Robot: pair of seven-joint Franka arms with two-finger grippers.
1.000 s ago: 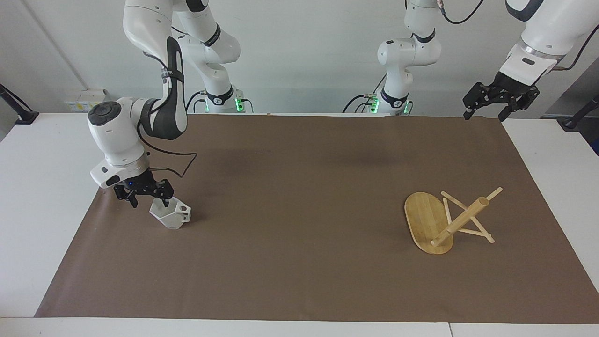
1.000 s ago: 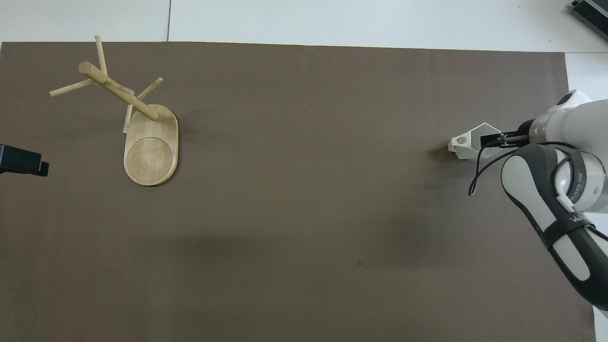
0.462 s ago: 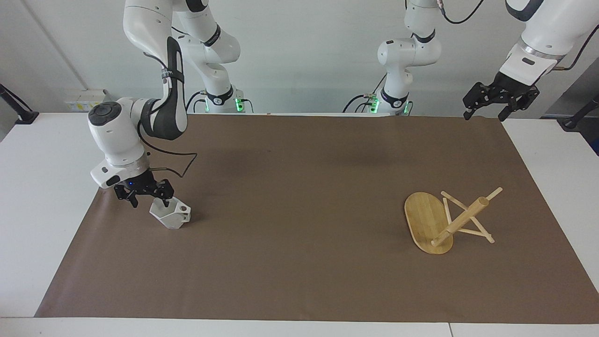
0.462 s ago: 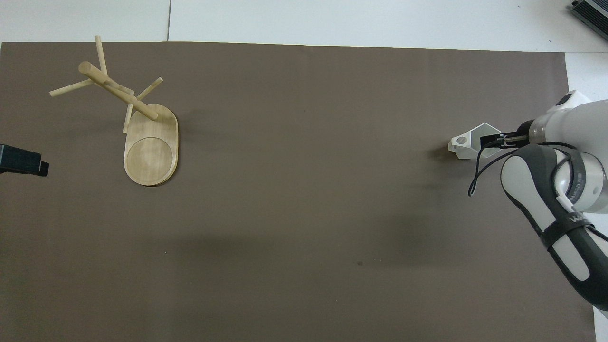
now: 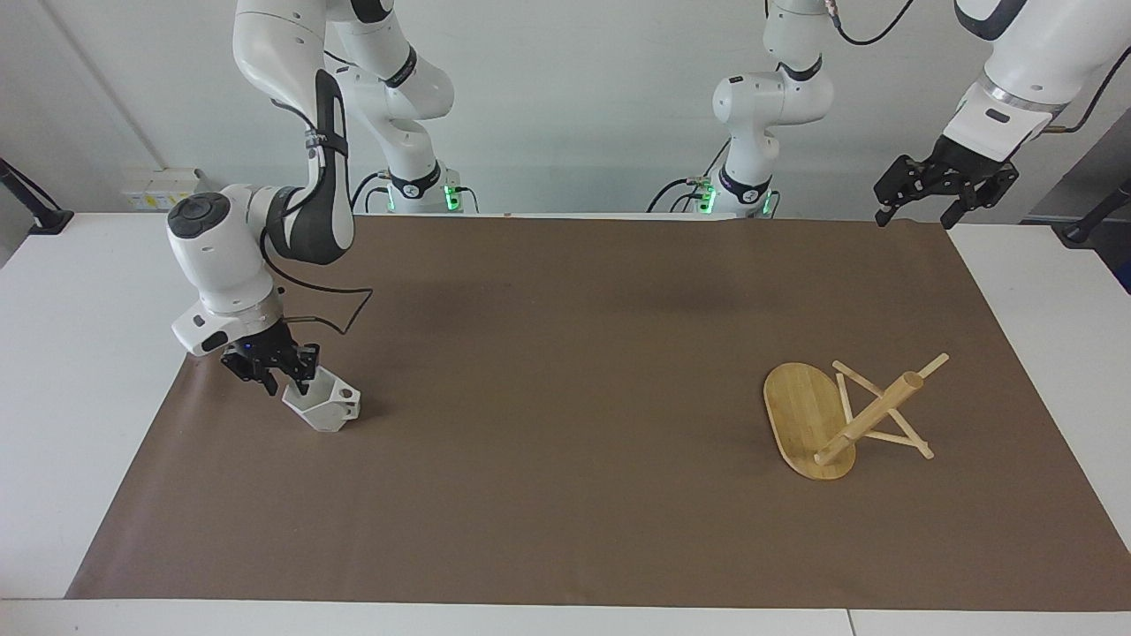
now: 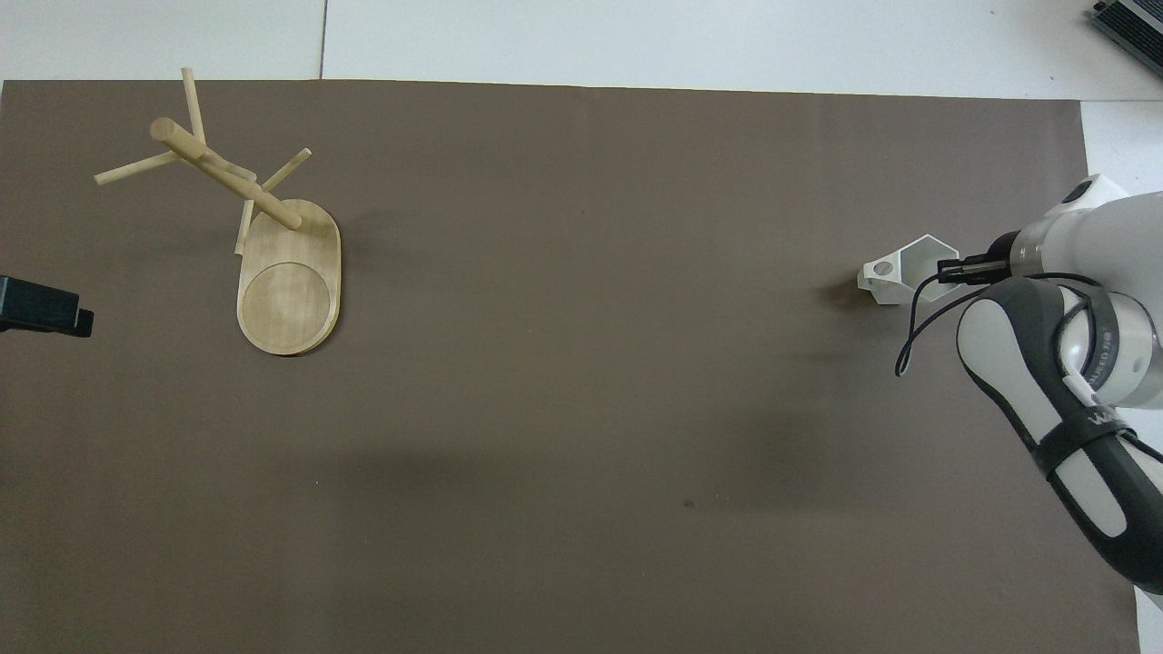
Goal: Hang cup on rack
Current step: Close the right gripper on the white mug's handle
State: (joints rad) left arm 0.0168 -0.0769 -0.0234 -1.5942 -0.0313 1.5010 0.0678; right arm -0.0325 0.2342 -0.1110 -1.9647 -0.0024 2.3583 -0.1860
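Now your right gripper (image 5: 281,382) is closing its fingers on the cup's (image 5: 323,403) rim; lift straight, then carry it to the rack (image 5: 839,415) standing upright on the desk, under the idle, wide-open left gripper (image 5: 914,210)

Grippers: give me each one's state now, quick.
Right gripper: closing on the cup's rim, cup on the table cover.
Left gripper: open, holding nothing, waiting over the cover's edge.
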